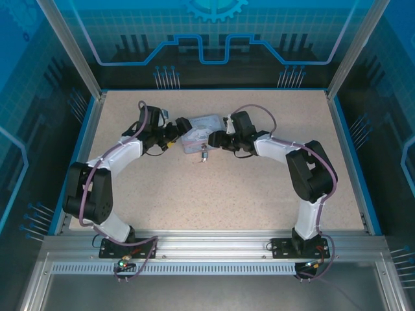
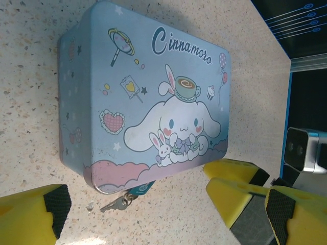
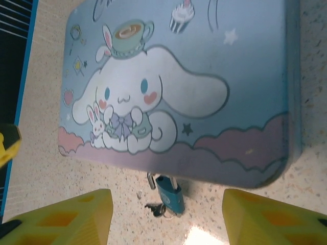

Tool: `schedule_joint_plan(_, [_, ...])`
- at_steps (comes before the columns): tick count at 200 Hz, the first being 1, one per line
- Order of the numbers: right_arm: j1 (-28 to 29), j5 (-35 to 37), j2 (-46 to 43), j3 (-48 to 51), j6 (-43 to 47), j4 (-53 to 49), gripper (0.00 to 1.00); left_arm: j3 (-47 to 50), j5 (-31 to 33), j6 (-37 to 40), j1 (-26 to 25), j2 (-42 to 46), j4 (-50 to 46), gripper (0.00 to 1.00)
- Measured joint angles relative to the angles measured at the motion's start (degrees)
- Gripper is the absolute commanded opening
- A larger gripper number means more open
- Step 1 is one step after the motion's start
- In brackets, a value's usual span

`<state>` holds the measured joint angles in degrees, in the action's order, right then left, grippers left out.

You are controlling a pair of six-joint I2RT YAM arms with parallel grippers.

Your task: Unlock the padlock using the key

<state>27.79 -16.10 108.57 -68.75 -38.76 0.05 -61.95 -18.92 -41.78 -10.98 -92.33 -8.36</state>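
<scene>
A small teal padlock (image 3: 171, 194) with a silver shackle lies on the table against the front edge of the pale blue cartoon tin (image 3: 204, 76). Its shackle end runs under the tin's rim. The key (image 3: 155, 208) lies on a ring at the lock's bottom end, and I cannot tell if a key sits in the keyhole. From above, the padlock (image 1: 205, 154) is just in front of the tin (image 1: 198, 133). My left gripper (image 1: 174, 133) is open at the tin's left end. My right gripper (image 3: 166, 222) is open, held above the tin's right front corner without touching. The left wrist view shows the padlock (image 2: 134, 190) and the key (image 2: 115, 204).
The tin stands mid-table toward the back, between both grippers. The right gripper's yellow fingers (image 2: 237, 196) reach into the left wrist view beside the tin's corner. Speckled tabletop (image 1: 214, 194) lies open in front. Blue walls ring the table.
</scene>
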Motion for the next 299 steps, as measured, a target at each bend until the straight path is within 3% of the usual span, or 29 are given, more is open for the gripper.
schedule_joint_plan(48, [2.29, 1.25, -1.31, 6.14, 0.02, 0.22, 0.50, -4.28, -0.39, 0.17, 0.00, -3.89, -0.42, 0.99])
schedule_joint_plan(120, [7.37, 5.66, 2.93, 5.16, -0.72, 2.40, 0.46, -6.27, -1.79, 0.13, 0.22, -6.14, -0.20, 0.99])
schedule_joint_plan(225, [8.28, 8.66, 6.56, 3.37, -2.93, 7.56, 0.44, -6.82, -4.22, -0.26, 1.68, -8.15, 1.18, 0.99])
schedule_joint_plan(299, [8.59, 9.29, 8.46, 1.99, -3.34, 10.34, 0.37, -7.04, -5.03, -0.33, 2.27, -9.07, 1.64, 0.99])
